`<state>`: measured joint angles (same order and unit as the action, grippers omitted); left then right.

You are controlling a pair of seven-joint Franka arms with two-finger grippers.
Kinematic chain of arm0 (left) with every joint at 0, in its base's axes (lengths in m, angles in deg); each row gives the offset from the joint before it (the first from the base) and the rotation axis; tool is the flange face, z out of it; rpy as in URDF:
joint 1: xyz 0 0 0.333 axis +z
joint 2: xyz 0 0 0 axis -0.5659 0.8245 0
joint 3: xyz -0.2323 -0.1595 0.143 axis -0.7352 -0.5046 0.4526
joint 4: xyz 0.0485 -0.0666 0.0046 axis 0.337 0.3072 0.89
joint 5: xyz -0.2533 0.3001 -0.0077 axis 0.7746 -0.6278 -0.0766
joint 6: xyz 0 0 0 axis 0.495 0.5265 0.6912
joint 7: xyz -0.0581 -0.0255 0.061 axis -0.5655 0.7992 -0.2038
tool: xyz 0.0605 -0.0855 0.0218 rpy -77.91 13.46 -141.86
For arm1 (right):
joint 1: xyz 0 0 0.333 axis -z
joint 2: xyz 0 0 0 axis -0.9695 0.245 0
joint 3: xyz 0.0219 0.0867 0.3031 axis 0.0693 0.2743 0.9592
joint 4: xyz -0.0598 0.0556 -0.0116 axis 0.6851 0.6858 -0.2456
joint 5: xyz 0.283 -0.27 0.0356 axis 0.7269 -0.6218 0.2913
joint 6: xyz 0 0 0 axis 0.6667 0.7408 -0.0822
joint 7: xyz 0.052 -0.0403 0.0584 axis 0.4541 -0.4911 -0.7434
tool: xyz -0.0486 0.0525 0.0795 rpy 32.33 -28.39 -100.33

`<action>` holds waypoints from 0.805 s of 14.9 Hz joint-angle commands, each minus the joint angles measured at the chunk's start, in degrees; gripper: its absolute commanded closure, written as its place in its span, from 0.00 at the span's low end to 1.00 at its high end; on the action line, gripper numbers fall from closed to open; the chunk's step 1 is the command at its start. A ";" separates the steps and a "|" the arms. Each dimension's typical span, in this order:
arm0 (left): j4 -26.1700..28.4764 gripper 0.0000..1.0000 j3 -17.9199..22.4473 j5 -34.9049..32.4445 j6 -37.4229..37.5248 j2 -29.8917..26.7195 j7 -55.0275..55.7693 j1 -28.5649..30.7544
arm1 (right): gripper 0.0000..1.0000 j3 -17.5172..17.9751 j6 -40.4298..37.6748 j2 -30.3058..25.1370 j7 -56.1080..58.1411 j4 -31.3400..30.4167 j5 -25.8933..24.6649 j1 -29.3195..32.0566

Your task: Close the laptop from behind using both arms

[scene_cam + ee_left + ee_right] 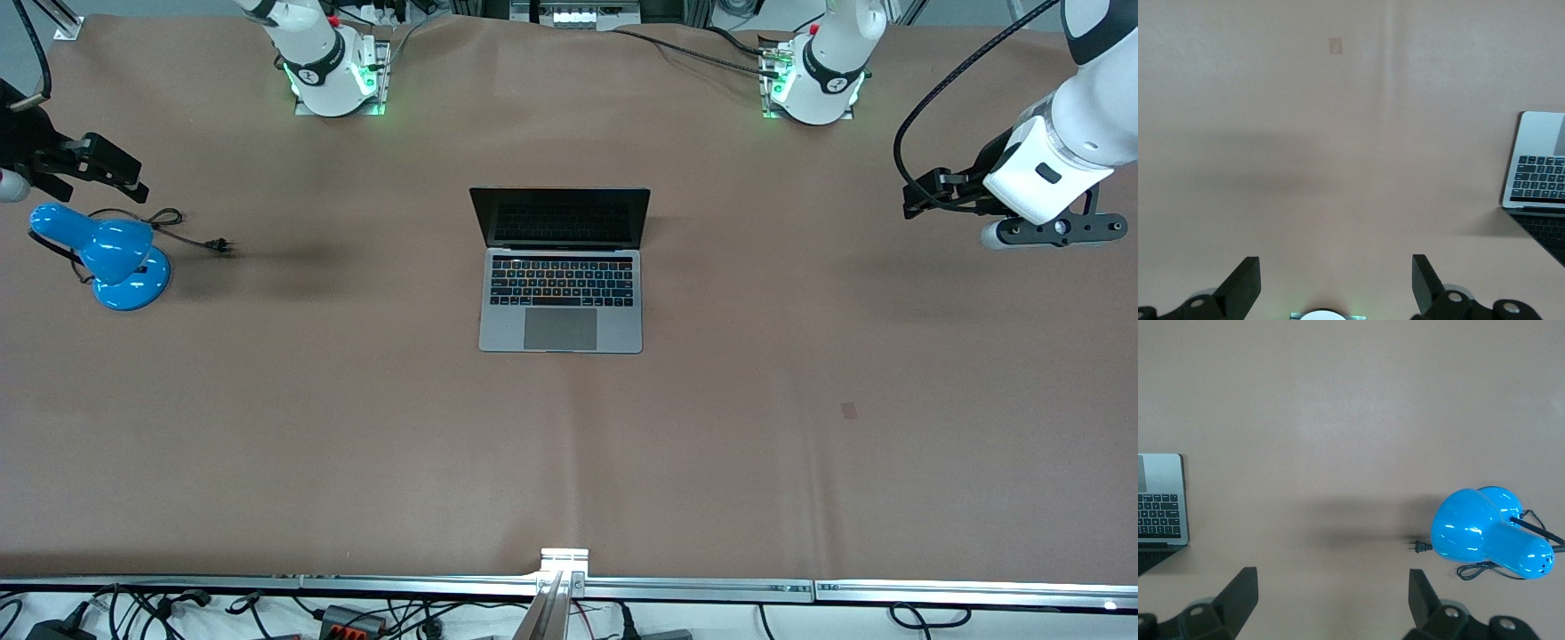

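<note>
Front view shows the laptop [560, 271] open at mid-desk, the left gripper [929, 191] and right gripper [107, 169] spread empty, well apart toward either end; its thin, stiff, fragile lid likely wants gentle pushes on the top edge.

Bright, even overhead light; soft blurred shadows lie on the matte surface [356, 444]; focus is sharp, with glare on the blue lamp [1485, 530].

Brown table [800, 444] with two things on it

An open laptop [561, 298] lies mid-table. A blue lamp [111, 253] sits toward the right arm's end, its black cord and plug [218, 244] trailing on the surface toward the laptop.
</note>
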<state>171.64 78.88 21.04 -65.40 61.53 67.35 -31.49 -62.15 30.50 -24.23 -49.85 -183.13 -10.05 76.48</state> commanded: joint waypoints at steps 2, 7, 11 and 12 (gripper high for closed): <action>-0.34 0.00 0.24 1.53 0.15 -0.11 -0.16 0.46 | 0.00 0.41 0.32 -0.64 -0.68 -0.72 -0.60 0.57; -0.34 0.77 0.06 1.53 1.11 -0.20 -0.77 0.37 | 0.00 0.41 -0.11 -0.55 -1.12 -0.80 -0.77 0.48; -2.01 1.00 0.15 1.61 3.49 -0.11 -4.02 0.37 | 0.85 0.41 -0.64 -0.63 -0.77 -0.72 -0.77 0.40; -2.01 1.00 0.24 1.61 3.49 -0.03 -4.02 0.45 | 0.97 0.41 -0.73 -0.55 -0.68 -0.72 -0.77 0.40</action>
<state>170.89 78.91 21.72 -63.58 61.52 65.14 -31.41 -62.16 30.22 -24.20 -49.89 -183.16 -10.19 76.48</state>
